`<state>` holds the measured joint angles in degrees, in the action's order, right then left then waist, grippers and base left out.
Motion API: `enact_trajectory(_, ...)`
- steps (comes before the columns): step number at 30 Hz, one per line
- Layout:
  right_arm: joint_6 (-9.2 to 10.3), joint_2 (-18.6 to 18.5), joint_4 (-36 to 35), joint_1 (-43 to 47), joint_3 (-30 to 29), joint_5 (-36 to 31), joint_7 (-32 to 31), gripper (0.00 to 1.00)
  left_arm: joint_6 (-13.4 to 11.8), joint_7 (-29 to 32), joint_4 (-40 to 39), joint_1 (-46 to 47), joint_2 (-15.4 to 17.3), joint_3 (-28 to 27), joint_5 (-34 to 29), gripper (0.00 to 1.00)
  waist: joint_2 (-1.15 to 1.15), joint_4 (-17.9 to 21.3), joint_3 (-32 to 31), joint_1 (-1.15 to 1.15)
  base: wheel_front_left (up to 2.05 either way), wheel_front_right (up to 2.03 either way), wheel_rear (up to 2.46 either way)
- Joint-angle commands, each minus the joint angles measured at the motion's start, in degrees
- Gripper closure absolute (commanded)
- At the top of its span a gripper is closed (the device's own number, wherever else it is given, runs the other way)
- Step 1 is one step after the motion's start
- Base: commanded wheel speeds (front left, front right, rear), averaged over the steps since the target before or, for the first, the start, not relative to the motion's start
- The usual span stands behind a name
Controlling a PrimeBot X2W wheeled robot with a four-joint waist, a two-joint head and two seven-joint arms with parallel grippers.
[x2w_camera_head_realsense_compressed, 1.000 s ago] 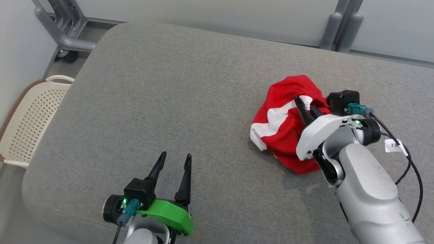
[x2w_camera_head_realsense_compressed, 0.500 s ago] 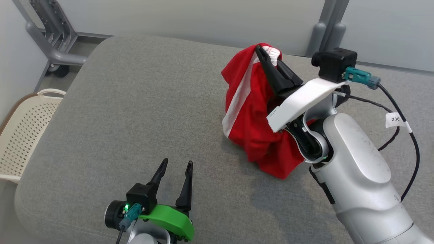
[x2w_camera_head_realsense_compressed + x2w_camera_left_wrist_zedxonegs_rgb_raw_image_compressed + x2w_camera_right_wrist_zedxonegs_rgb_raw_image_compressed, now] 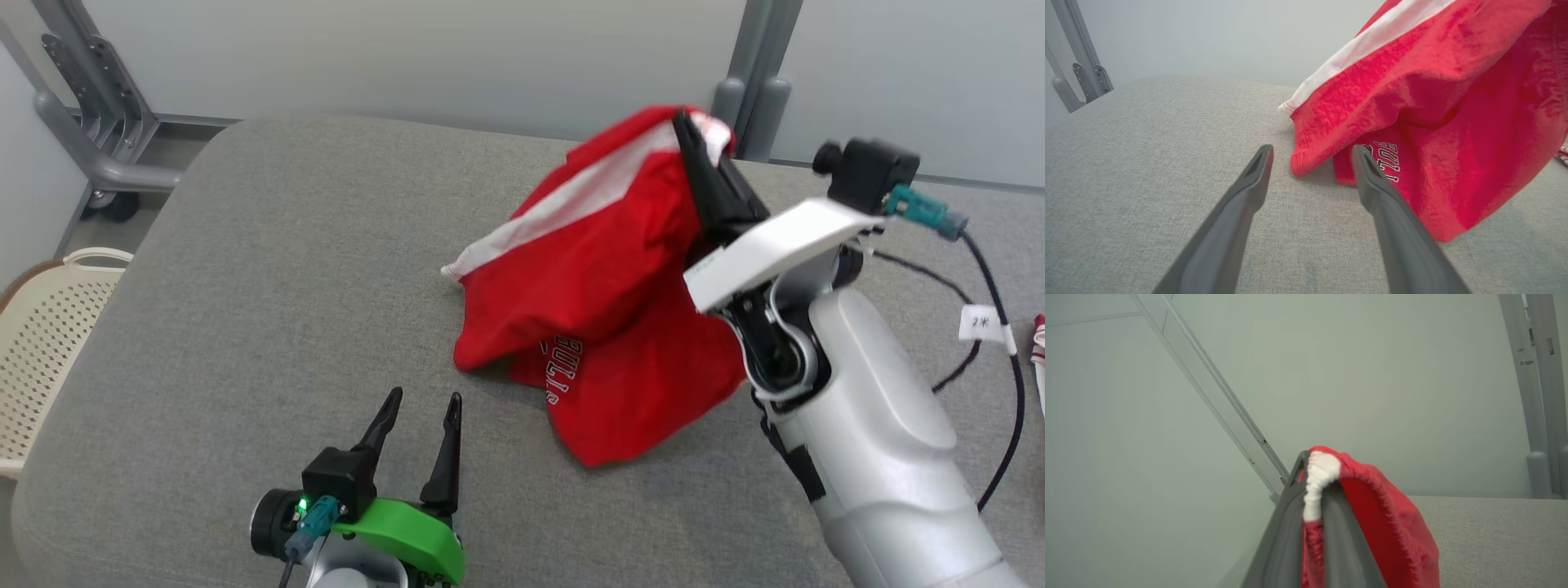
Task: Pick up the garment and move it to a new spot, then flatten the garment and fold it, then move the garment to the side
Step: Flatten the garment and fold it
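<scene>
The garment (image 3: 604, 286) is red with a white stripe and printed lettering; it hangs from my right gripper (image 3: 694, 131), which is shut on its white-edged hem (image 3: 1318, 477) high above the grey padded surface (image 3: 286, 269). Its lower folds trail on the padding. In the left wrist view the garment (image 3: 1433, 102) hangs just beyond and right of my fingers. My left gripper (image 3: 420, 400) stands open near the front edge, nothing between its fingers (image 3: 1257, 171), a short way left of the garment's lowest corner.
A cream perforated basket (image 3: 41, 343) stands on the floor at the left. A grey wheeled metal frame (image 3: 90, 155) is at the back left and grey posts (image 3: 755, 90) at the back. A black cable with a white tag (image 3: 980, 322) runs beside my right arm.
My right gripper has lifted the garment off the padding and carried it up; it now hangs spread out. The head camera has shifted. My left gripper has stayed open in place.
</scene>
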<state>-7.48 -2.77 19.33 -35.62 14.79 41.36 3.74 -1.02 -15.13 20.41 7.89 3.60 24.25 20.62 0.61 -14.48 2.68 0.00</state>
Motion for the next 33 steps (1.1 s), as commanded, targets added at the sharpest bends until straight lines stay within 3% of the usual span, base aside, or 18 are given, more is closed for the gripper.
enact_trajectory(1, -0.02, -0.2, 1.7, 2.1, -0.7, -1.5, -0.1, 1.00, 0.0, 0.0, -0.3, -0.2, 0.0, -0.3, -0.3, 0.00, -0.61, 0.5, 0.7, 0.00, 0.00, 0.00, 0.00)
enact_trajectory(8, -0.02, -0.2, 11.4, 8.6, -7.0, -10.5, 0.1, 1.00, 0.3, 0.0, -0.6, 0.8, 0.0, -1.2, -1.1, 0.00, -0.61, 2.0, 2.7, 0.00, 0.00, 0.00, 0.00)
enact_trajectory(16, -0.02, -0.4, 13.6, 12.1, -12.2, -16.0, 0.5, 1.00, 0.4, 0.0, -0.6, 1.3, 0.0, -1.2, -2.2, 0.00, -0.61, 4.2, 3.3, 0.00, 0.00, 0.00, 0.00)
enact_trajectory(21, -0.02, -2.6, 13.8, 13.2, -13.0, -15.5, 0.3, 1.00, 0.7, 0.0, -0.7, 1.7, 0.2, -1.3, -2.6, 0.00, -0.61, 5.0, 3.8, 0.00, 0.00, 0.00, 0.00)
enact_trajectory(30, -0.02, -7.4, 17.6, 11.3, -9.0, -12.0, -0.8, 1.00, 1.0, 0.0, -0.8, 2.4, 0.2, -0.7, -3.2, 0.00, -0.61, 5.5, 5.6, 0.00, 0.00, 0.00, 0.00)
enact_trajectory(31, -0.02, -7.9, 18.2, 11.0, -8.4, -11.7, -0.3, 0.98, 1.0, 0.0, -0.7, 2.6, 0.2, -0.6, -3.3, 0.00, -0.61, 5.6, 5.7, 0.00, 0.00, 0.00, 0.00)
enact_trajectory(33, -0.02, -8.5, 19.4, 10.7, -6.8, -11.2, 0.4, 0.56, 1.1, 0.0, -0.6, 2.8, 0.2, -0.4, -3.4, 0.00, -0.61, 5.7, 5.9, 0.00, 0.00, 0.00, 0.00)
